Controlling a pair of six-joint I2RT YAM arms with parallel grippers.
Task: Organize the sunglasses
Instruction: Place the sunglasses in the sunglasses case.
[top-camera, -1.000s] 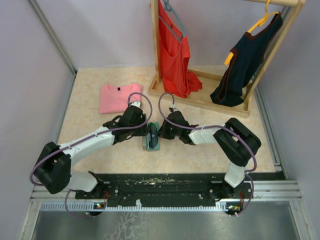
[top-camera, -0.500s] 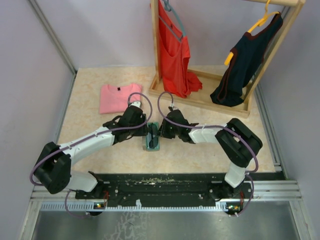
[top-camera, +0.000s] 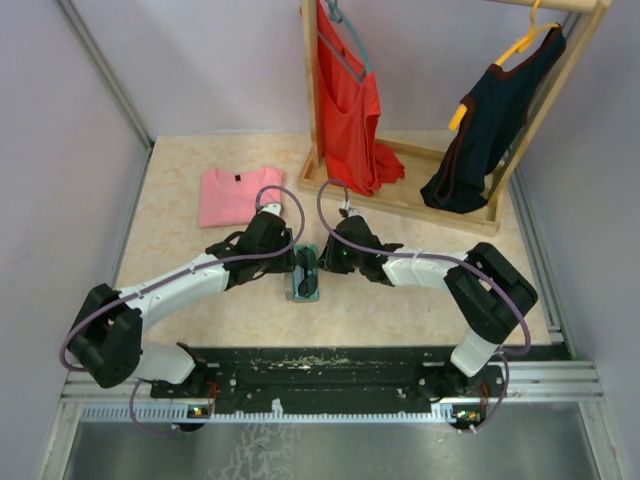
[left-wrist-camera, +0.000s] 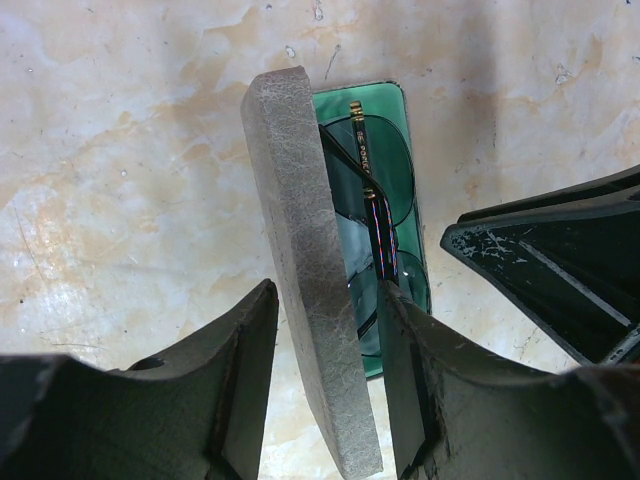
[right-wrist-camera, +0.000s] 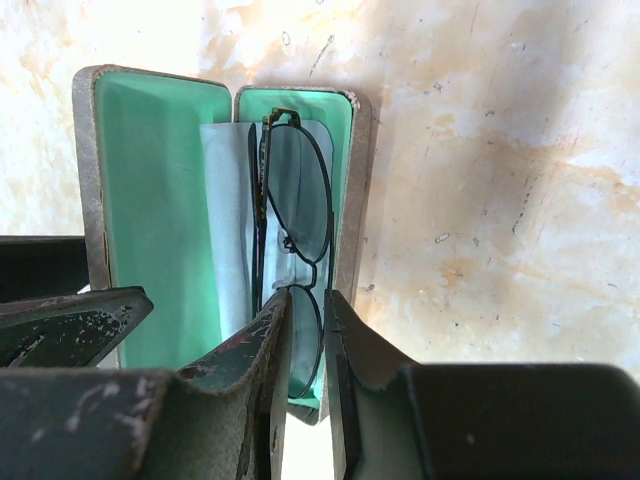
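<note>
At the near edge of the table (top-camera: 180, 300), the right arm's elbow is sitting further out to the right than a second ago, and its forearm is stretching longer toward the middle. The left arm is keeping the same pose. Between the two wrists, the case (right-wrist-camera: 86, 180) is looking about as wide from above as before.

The left gripper (left-wrist-camera: 325, 295) is straddling the grey lid (left-wrist-camera: 300, 250), which is standing up on its edge, with one finger close against each face of it. The right gripper (right-wrist-camera: 307, 300) is hovering over the case with its fingers drawn nearly together, and the rim of the lower lens is showing in the thin gap. Whether it is pinching the frame I cannot tell.

The sunglasses (right-wrist-camera: 295, 200) are lying folded in the right half of the green-lined case, on top of a light blue cloth (right-wrist-camera: 225, 220). The left half is showing bare lining.

Further back, a folded pink shirt (top-camera: 235, 192) is lying on the table, and a red garment (top-camera: 345, 110) and a dark garment (top-camera: 490, 130) are hanging on a wooden rack (top-camera: 400, 198).
</note>
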